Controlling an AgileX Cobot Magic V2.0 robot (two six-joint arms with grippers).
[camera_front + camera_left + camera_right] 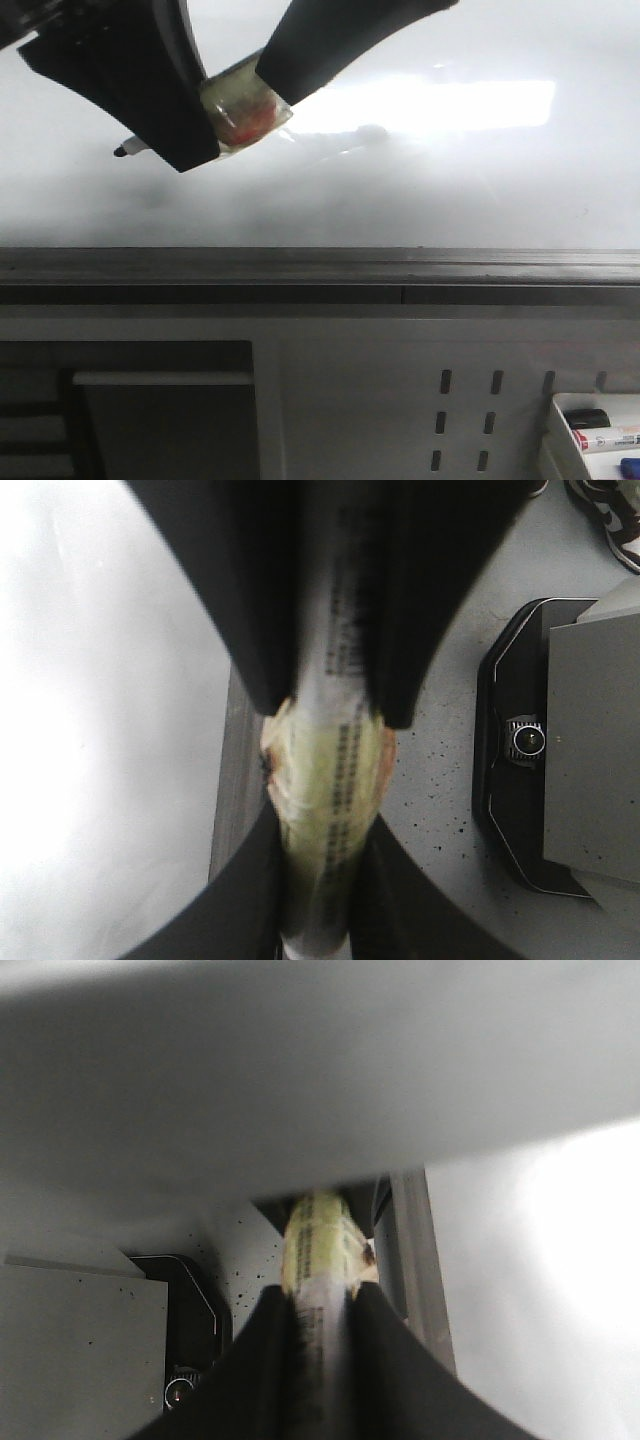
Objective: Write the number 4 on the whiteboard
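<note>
Both hands grip one marker: left hand (185,135) clamped on the marker (133,148) near its tip end, right hand (280,75) clamped on the same barrel further back. Yellowish tape (245,110) wraps the marker between the two grips. Black tip points left, at or just off the whiteboard (450,190); contact unclear. Whiteboard is glossy with a bright rectangular reflection, dark grey ledge (320,265) along its near edge. No number 4 strokes visible on the board. Grey perforated panel (480,410) below the ledge; bin with markers (600,435) at lower right.
</note>
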